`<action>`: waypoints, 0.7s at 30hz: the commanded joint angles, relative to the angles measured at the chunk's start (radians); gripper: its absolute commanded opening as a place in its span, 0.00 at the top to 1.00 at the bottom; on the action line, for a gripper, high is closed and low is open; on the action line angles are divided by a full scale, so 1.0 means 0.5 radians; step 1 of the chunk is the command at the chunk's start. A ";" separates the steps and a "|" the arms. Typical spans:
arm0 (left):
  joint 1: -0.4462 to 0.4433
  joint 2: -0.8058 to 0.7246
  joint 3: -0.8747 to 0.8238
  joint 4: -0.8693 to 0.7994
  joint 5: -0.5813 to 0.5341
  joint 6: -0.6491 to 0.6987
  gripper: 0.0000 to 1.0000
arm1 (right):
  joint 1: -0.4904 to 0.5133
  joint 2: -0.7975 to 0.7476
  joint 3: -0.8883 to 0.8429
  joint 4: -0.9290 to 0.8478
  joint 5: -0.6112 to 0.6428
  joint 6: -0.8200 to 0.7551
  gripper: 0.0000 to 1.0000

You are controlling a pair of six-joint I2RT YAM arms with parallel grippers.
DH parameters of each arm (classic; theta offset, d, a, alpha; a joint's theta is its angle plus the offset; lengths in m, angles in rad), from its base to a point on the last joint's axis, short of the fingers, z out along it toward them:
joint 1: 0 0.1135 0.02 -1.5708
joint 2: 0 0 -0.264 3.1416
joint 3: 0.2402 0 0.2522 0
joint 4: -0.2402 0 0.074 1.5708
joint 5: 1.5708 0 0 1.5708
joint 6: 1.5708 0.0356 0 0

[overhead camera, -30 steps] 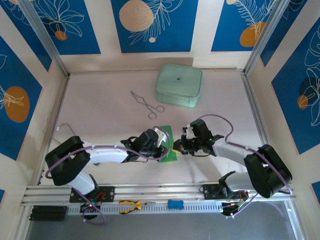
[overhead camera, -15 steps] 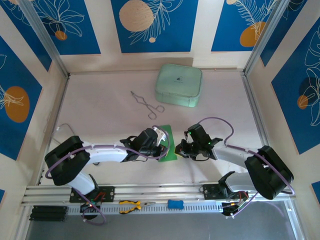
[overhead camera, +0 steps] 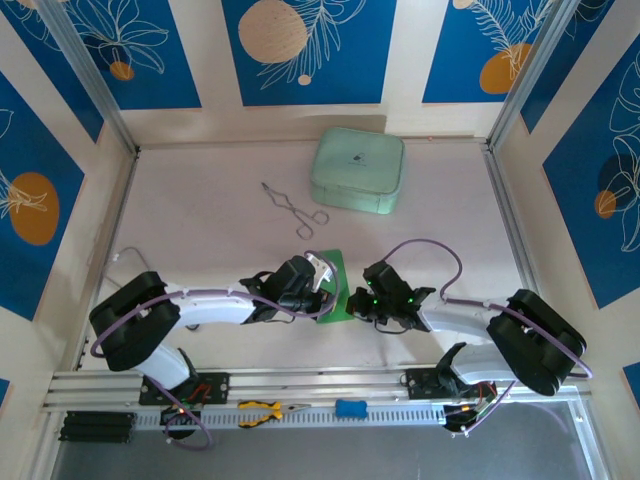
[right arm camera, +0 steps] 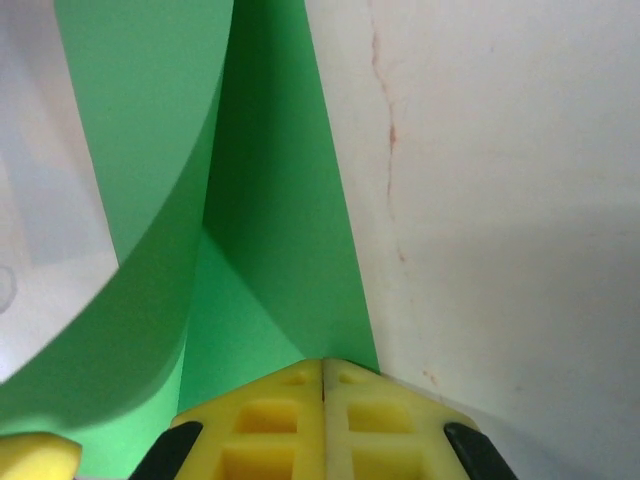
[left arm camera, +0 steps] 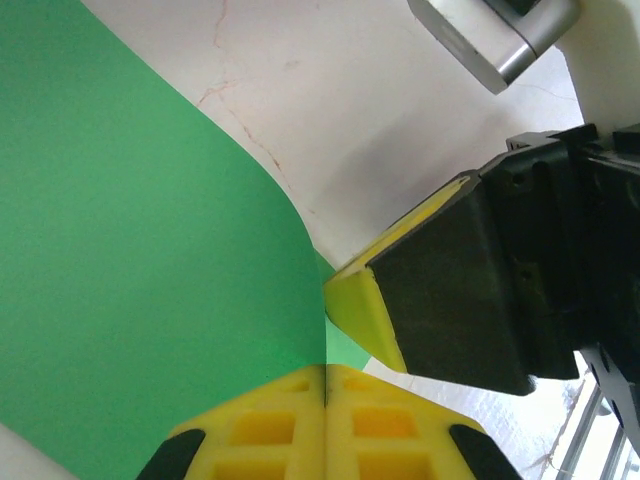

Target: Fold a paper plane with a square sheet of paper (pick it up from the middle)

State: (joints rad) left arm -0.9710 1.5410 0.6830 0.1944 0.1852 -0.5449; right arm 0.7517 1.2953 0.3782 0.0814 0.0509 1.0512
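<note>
Right pincer (right arm camera: pixel 322 372) lowered, closed, onto square sheet of paper (right arm camera: pixel 270 200) on pale table (overhead camera: pixel 200 230); left pincer (left arm camera: pixel 325 378) grips it.

right end effector (overhead camera: pixel 351 303) closer to paper (overhead camera: pixel 337 268)

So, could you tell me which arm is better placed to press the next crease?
Probably the right. The right pincer is shut on the square sheet of paper at the foot of a fold line running ahead. The left pincer clamps a curved, uncreased part, so it suits anchoring.
</note>
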 commanded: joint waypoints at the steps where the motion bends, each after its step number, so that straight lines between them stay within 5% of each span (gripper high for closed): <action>1: 0.019 0.004 0.030 0.014 0.053 -0.005 1.00 | -0.002 0.017 -0.018 0.050 0.034 0.030 1.00; 21: 0.104 0.037 0.040 -0.065 0.098 0.045 1.00 | -0.066 0.148 0.072 -0.228 -0.051 -0.042 1.00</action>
State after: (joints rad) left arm -0.9440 1.5421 0.6834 0.1875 0.2089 -0.5415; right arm 0.7319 1.3598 0.4171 0.0853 0.0185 1.0565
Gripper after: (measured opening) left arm 0.064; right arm 0.063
